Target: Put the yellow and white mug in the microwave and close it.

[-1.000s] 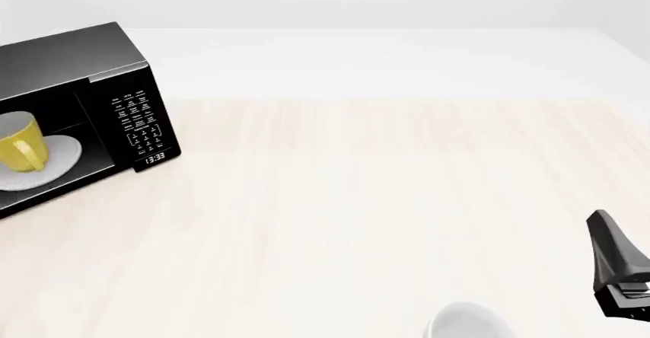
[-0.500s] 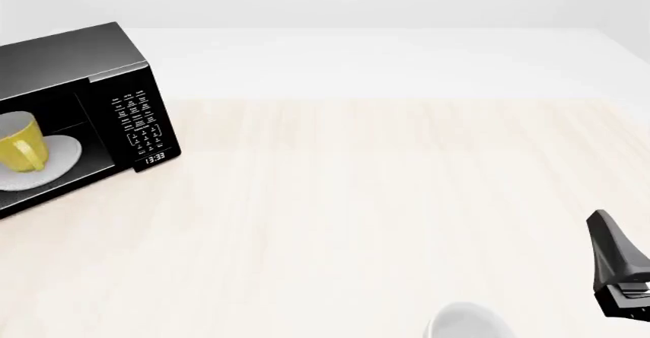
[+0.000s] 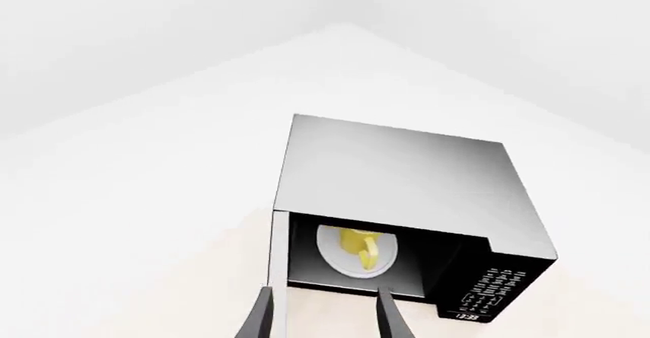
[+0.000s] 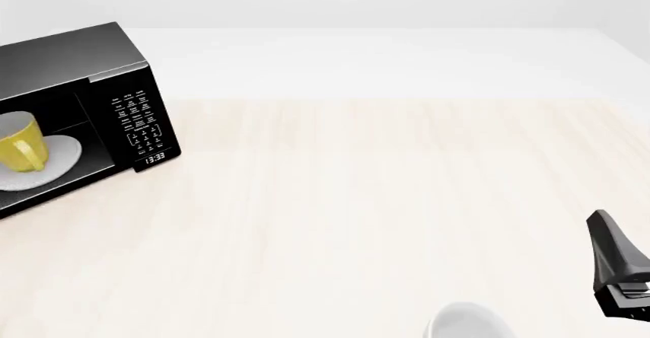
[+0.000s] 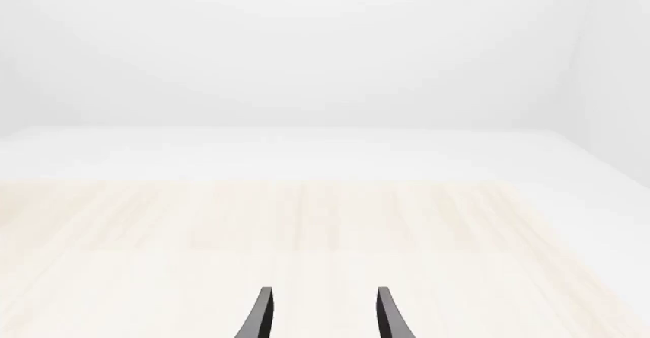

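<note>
1. Left wrist view: the yellow and white mug (image 3: pixel 364 247) is already sitting on the turntable plate (image 3: pixel 351 253) inside the microwave (image 3: pixel 406 201). The left gripper (image 3: pixel 323 311) fingers are spread, empty, and aimed at the cavity. The door (image 3: pixel 277 269) shows edge-on, wide open.
2. Front view: microwave at far left, door cut off. The left arm's no nearer.
3. Right wrist view: the right gripper (image 5: pixel 323 313) is open over the bare tabletop (image 5: pixel 304 224).

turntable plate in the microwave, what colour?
White turntable plate, under the yellow and white mug; front view shows it best.
</note>
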